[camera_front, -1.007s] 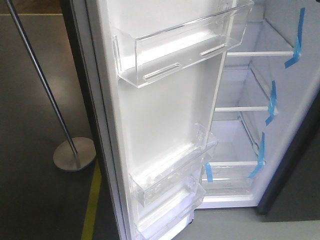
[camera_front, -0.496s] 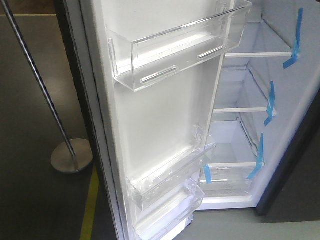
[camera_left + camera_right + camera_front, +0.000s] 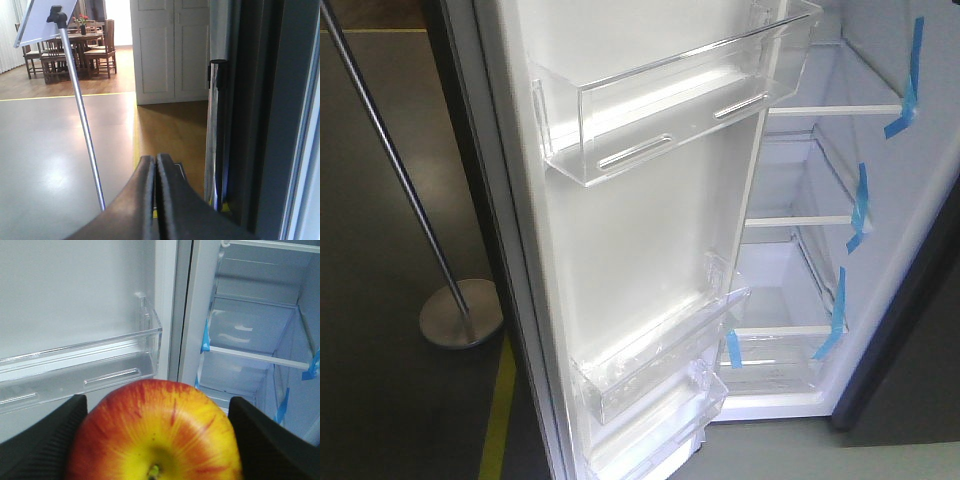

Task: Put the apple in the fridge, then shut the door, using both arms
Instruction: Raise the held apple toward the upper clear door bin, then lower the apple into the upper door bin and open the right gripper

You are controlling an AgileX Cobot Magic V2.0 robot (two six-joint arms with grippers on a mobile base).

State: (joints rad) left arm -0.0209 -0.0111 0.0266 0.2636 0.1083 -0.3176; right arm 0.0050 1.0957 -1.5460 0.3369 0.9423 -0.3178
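While your right claw point(image 3: 156, 452) grips the apple point(image 3: 155, 430) between its two fingers, you hold the fruit outside the fridge point(image 3: 800, 285), facing the open door point(image 3: 640, 230) and its clear bin point(image 3: 95, 372), with the white shelves off to the right. Your left claw point(image 3: 156, 197) is pressed closed on nothing, a metal pole point(image 3: 82, 125) standing to its left.

Grey floor point(image 3: 380, 400), yellow line point(image 3: 498, 420) along it. Round stand base point(image 3: 460, 313) rests on it (pole point(image 3: 388, 150) tilted), just left of door point(image 3: 640, 230).
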